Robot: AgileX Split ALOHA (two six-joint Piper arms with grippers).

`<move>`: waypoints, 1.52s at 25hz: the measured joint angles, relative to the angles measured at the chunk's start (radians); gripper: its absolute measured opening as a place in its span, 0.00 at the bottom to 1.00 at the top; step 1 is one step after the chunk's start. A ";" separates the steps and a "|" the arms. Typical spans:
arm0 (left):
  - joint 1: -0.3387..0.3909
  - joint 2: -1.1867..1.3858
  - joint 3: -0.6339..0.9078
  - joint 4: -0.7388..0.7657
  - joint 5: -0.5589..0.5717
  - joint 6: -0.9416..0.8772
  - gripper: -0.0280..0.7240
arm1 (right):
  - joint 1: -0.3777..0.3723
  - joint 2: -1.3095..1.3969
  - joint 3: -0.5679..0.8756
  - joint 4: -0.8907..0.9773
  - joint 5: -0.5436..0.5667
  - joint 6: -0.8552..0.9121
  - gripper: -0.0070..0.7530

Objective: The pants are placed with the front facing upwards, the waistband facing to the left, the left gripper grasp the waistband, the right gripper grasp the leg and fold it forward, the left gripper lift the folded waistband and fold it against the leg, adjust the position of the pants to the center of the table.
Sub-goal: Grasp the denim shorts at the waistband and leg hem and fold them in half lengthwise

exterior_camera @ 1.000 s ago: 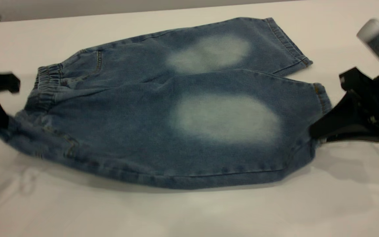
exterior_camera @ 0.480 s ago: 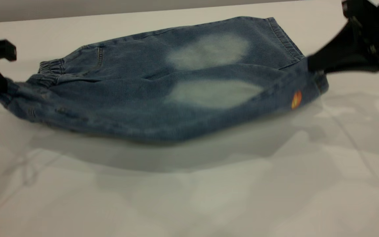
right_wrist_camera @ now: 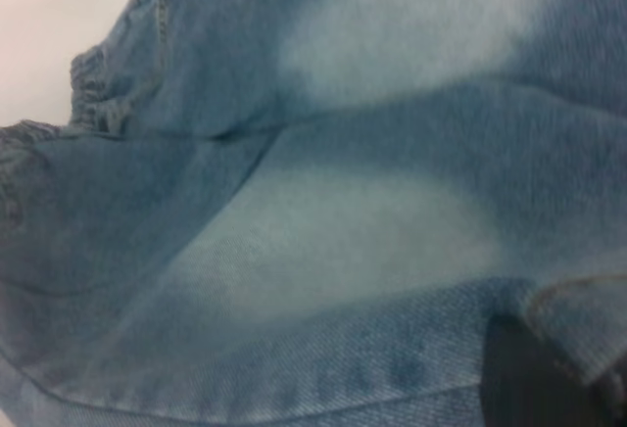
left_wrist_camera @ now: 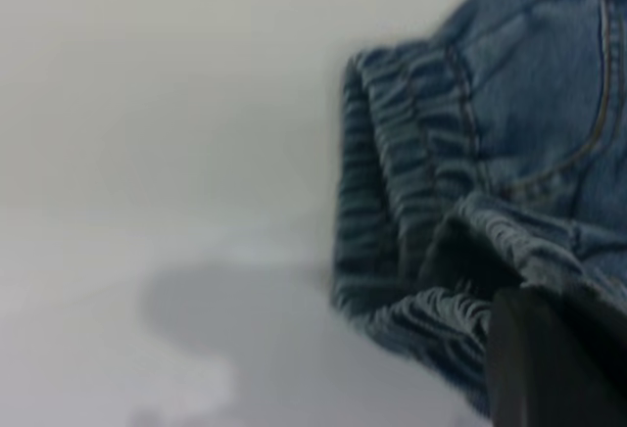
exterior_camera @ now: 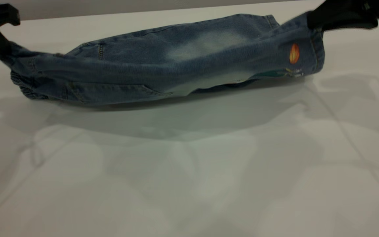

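Observation:
The blue denim pants hang stretched between my two grippers above the white table. Their near half is lifted and rolling over the far leg. My left gripper is shut on the waistband corner at the far left. The ruffled waistband sags below it and shows gathered in the left wrist view. At the far right, my right gripper is shut on the near leg's hem. An orange print on the back side shows beside it. The pale patches fill the right wrist view.
A broad shadow lies on the table under the raised cloth. The table's far edge runs just behind the pants. Bare tabletop spreads over the whole near half.
Both grippers have risen and moved toward the far side with the pants' near edge. The near leg has rolled over the far one, and the back print has come into view.

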 joint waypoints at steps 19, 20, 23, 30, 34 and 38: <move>-0.077 0.146 -0.258 0.009 0.000 0.056 0.11 | 0.000 0.192 -0.275 -0.057 0.020 0.038 0.03; -0.077 0.158 -0.268 0.009 -0.001 0.057 0.11 | 0.000 0.207 -0.292 -0.058 0.020 0.038 0.03; -0.076 0.195 -0.309 0.010 -0.005 0.075 0.11 | 0.000 0.243 -0.336 -0.074 0.020 0.038 0.03; -0.076 0.282 -0.411 0.010 0.007 0.082 0.11 | 0.000 0.322 -0.445 -0.090 0.022 0.050 0.03; -0.076 0.317 -0.437 0.011 -0.019 0.104 0.11 | 0.000 0.363 -0.505 -0.090 0.026 0.050 0.03; -0.076 0.338 -0.471 0.011 -0.036 0.110 0.11 | 0.000 0.400 -0.567 -0.090 0.026 0.056 0.03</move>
